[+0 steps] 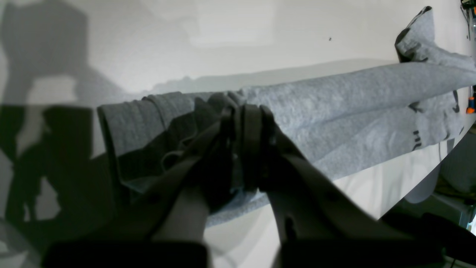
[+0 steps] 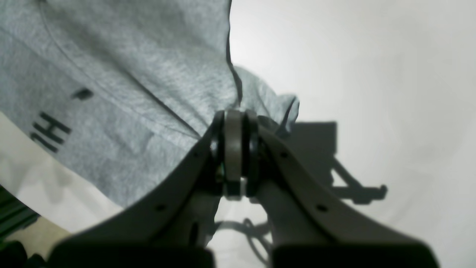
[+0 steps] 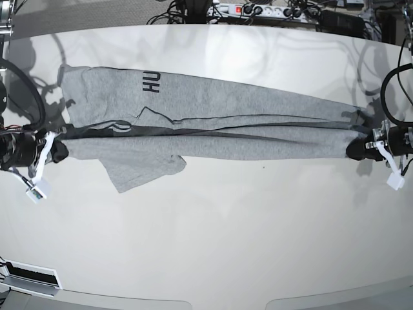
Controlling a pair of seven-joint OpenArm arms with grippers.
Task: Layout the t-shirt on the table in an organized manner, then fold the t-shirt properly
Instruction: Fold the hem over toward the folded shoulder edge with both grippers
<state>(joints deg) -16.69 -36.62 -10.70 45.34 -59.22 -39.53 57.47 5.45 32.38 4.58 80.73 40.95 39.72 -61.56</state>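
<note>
The heather-grey t-shirt (image 3: 226, 116) is pulled taut into a long band across the white table (image 3: 226, 245). Black lettering (image 3: 152, 81) shows near its far left, and a sleeve (image 3: 139, 169) lies spread toward the front. My left gripper (image 3: 356, 150) is shut on the shirt's right end. In the left wrist view the gripper (image 1: 243, 111) pinches bunched fabric (image 1: 334, 100). My right gripper (image 3: 59, 150) is shut on the shirt's left end. In the right wrist view the gripper (image 2: 233, 119) clamps the grey cloth (image 2: 130, 74) well above the table (image 2: 372, 56).
A power strip with cables (image 3: 251, 10) lies beyond the table's back edge. Black cable loops hang beside both arms (image 3: 19, 84). White camera mounts sit on each wrist (image 3: 37, 188). Bare tabletop stretches in front of the shirt.
</note>
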